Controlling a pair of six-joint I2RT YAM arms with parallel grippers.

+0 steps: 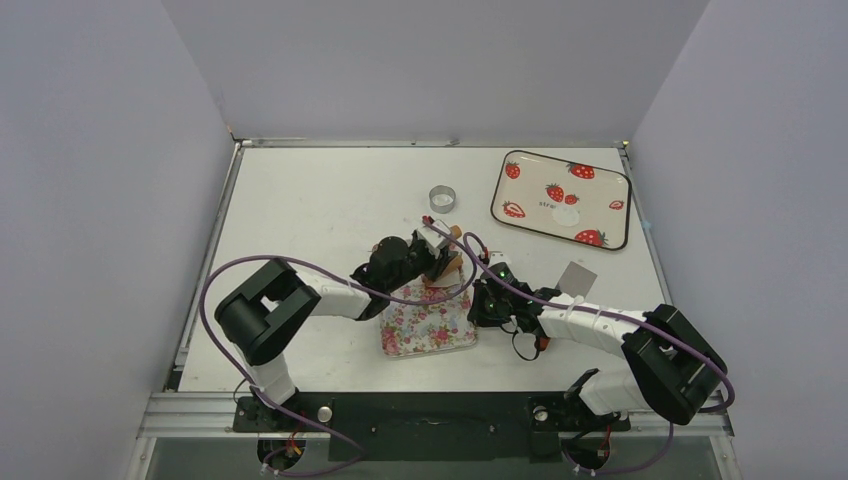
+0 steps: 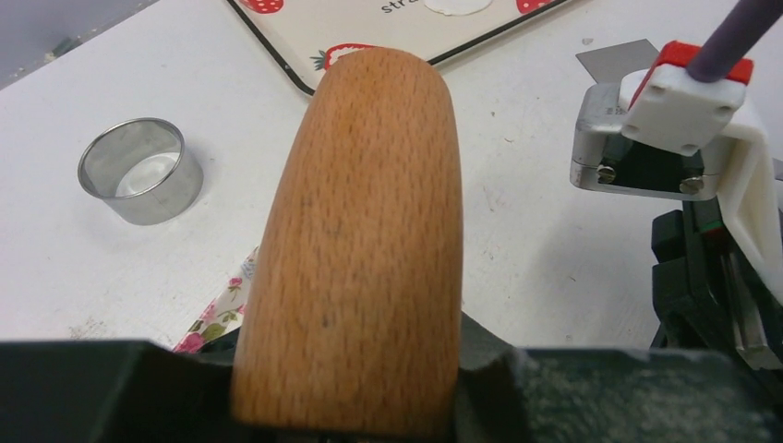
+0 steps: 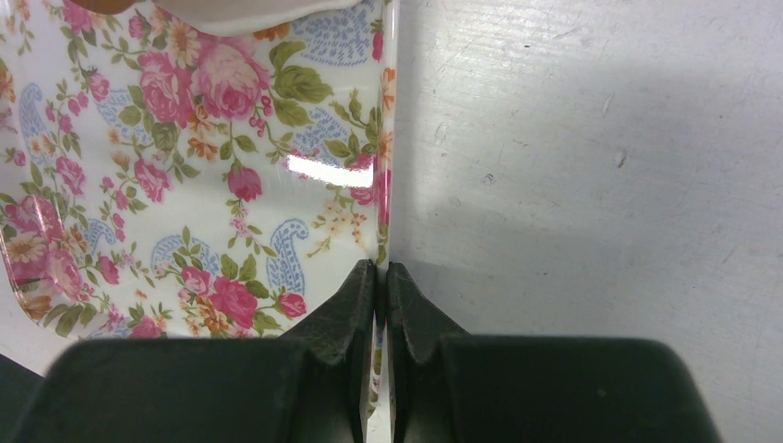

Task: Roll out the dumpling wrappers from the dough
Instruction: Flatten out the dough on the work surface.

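My left gripper (image 1: 438,262) (image 2: 346,374) is shut on the brown wooden roller (image 2: 355,231) over the far end of the floral tray (image 1: 425,325). The roller's rounded end points toward the strawberry tray. The dough (image 3: 249,13) shows only as a whitish flattened patch at the top edge of the right wrist view, lying on the floral tray (image 3: 185,185). My right gripper (image 1: 480,300) (image 3: 381,277) is shut on that tray's right rim. One round white dumpling wrapper (image 1: 566,216) (image 2: 459,5) lies on the strawberry tray (image 1: 520,165).
A silver metal ring (image 1: 443,199) (image 2: 140,171) stands on the table beyond the left gripper. The spatula blade (image 1: 576,278) (image 2: 617,57) lies on the table to the right of the right gripper. Grey walls close in the table on three sides.
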